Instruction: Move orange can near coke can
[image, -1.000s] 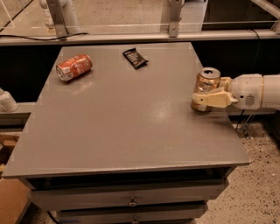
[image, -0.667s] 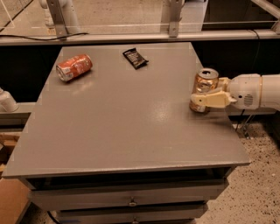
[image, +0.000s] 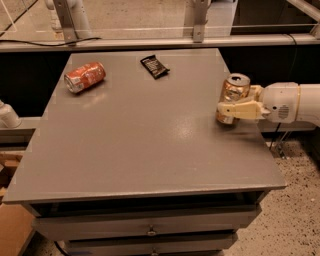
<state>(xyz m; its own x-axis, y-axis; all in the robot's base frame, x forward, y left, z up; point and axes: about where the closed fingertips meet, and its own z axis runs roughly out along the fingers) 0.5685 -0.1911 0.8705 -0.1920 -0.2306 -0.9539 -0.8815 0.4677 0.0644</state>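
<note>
The orange can (image: 234, 91) is held upright near the right edge of the grey table (image: 140, 145), golden-bronze with a silver top. My gripper (image: 231, 105) reaches in from the right, its cream fingers (image: 239, 108) closed around the can's lower half. The coke can (image: 85, 77) lies on its side at the far left of the table, red-orange with white markings, well apart from the orange can.
A small black wrapper (image: 154, 66) lies at the back middle of the table. A metal rail and posts (image: 195, 30) run behind the table. Drawers (image: 150, 227) sit below the front edge. A speckled floor (image: 295, 210) is at the right.
The gripper and the orange can have risen slightly off the table. The coke can and wrapper have not moved.
</note>
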